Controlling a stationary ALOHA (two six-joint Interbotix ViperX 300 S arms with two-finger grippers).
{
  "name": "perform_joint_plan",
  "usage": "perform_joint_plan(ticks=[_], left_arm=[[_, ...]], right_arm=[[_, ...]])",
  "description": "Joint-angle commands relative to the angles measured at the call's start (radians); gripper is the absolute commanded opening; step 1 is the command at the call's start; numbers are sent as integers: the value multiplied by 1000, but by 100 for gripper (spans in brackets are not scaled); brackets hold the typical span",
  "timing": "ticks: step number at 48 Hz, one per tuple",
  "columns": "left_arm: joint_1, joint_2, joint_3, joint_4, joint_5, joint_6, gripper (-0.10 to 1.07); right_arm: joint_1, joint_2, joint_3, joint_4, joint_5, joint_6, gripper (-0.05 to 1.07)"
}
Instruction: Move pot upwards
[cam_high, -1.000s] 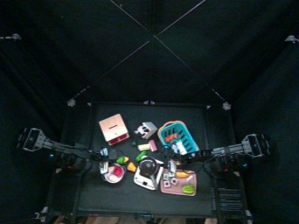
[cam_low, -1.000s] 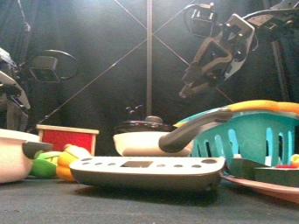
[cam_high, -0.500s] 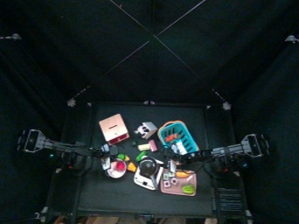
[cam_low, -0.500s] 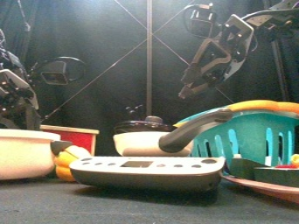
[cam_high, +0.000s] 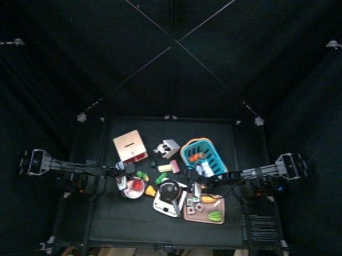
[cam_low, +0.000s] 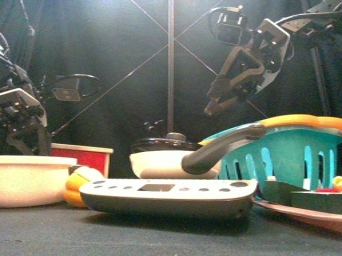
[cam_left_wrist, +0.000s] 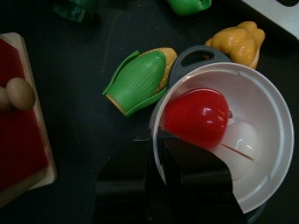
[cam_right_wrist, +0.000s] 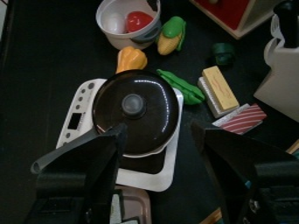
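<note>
— What moved?
— Pot (cam_left_wrist: 228, 122) slid toward the bench's back edge, left end effector (cam_left_wrist: 163, 162) clamped on its rim.
— And the right end effector (cam_right_wrist: 158, 144)?
— Hung open above the pan (cam_right_wrist: 138, 103).

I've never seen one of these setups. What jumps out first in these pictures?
The crowd of toy kitchenware on the small black table: a teal basket at back right, and a black pan sitting on a white scale. At the left, the left end effector grips the rim of the little pot, which holds a red piece, beside a toy corn cob.
</note>
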Motion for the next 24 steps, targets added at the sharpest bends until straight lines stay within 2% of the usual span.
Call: perform_joint_plan(ticks=[1, 9, 18, 24], left_arm=[[-11, -2, -8, -17, -2, 2, 51], [-37, -2, -6, -52, 14, 2, 51], [-37, -2, -6, -60, 31, 0, 53], [-37, 0, -15, -60, 21, 0, 64]], right_arm=[[-3, -12, -25, 2, -3, 2, 93], [-3, -11, -28, 2, -3, 2, 93], [-3, -5, -28, 2, -3, 2, 93], [-3, 0, -31, 2, -3, 2, 93]])
